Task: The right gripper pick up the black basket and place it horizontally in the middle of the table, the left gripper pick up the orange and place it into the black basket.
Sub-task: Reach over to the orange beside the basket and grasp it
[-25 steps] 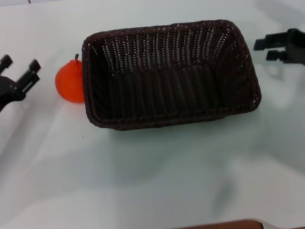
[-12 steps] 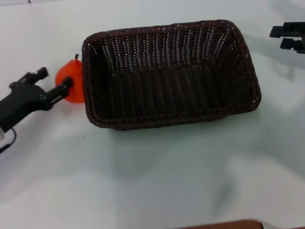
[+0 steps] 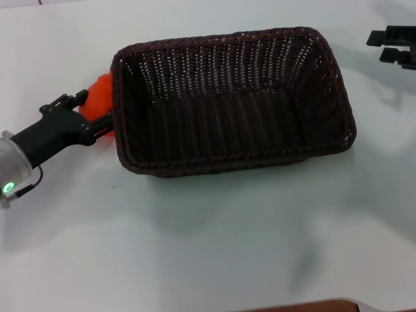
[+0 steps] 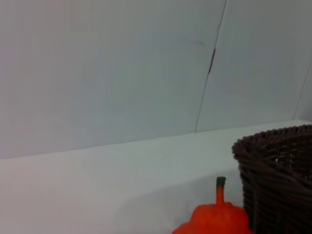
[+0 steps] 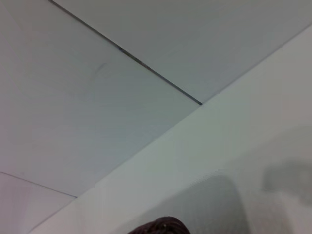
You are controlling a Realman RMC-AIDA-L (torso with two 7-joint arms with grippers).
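The black basket [image 3: 232, 164] lies lengthwise in the middle of the white table [image 3: 214, 240]. The orange [image 3: 101, 91] stands on the table against the basket's left end. My left gripper [image 3: 97, 109] has come in from the left and its open fingers straddle the orange, one on the far side and one on the near side. The left wrist view shows the orange [image 4: 214, 219] with its stem next to the basket wall [image 4: 278, 175]. My right gripper [image 3: 377, 47] is open and empty, off the basket's far right corner.
A brown edge [image 3: 312, 305] shows at the table's front. A wall with panel seams [image 4: 209, 63] stands behind the table. The right wrist view shows a bit of the basket rim [image 5: 158, 227].
My left gripper has moved right from the table's left edge until its fingers straddle the orange. My right gripper has drawn back to the right, away from the basket.
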